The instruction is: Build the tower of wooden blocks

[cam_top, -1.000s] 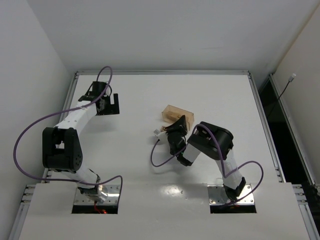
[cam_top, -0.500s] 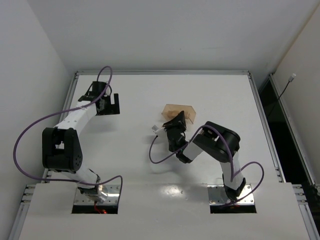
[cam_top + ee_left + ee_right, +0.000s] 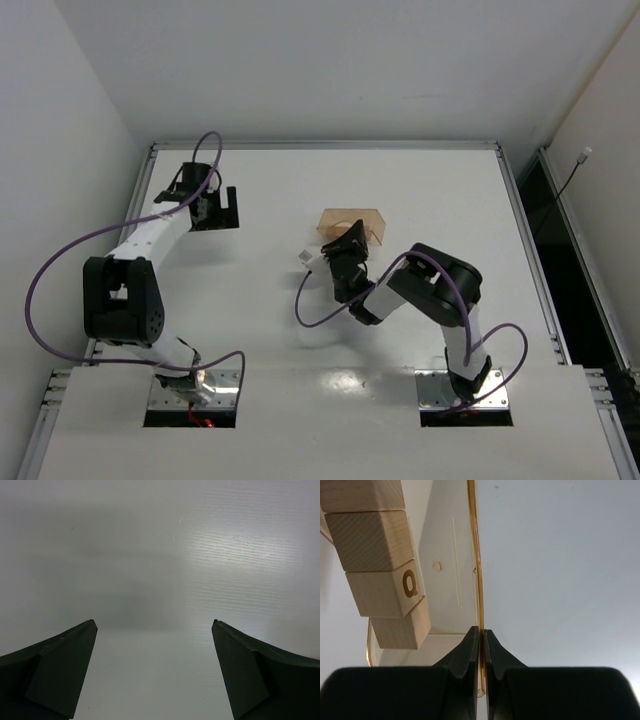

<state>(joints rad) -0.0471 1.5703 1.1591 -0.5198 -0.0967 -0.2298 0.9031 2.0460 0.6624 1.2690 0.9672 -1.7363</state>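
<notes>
Plainly the right gripper (image 3: 480,633) pinches the wall of the translucent tray (image 3: 474,555). The wood blocks (image 3: 379,575), apparently inside it at ten o'clock, run off the frame's top. The left gripper (image 3: 154,628) is spread wide, holding nothing.

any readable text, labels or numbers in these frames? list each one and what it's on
"Q": printed dark on one face of a wood block, right wrist view.
Other wood blocks beside it: the faces that show are blank.
Tray: no text, only a moulded dot and line.
Top and left wrist views: nothing readable.
</notes>
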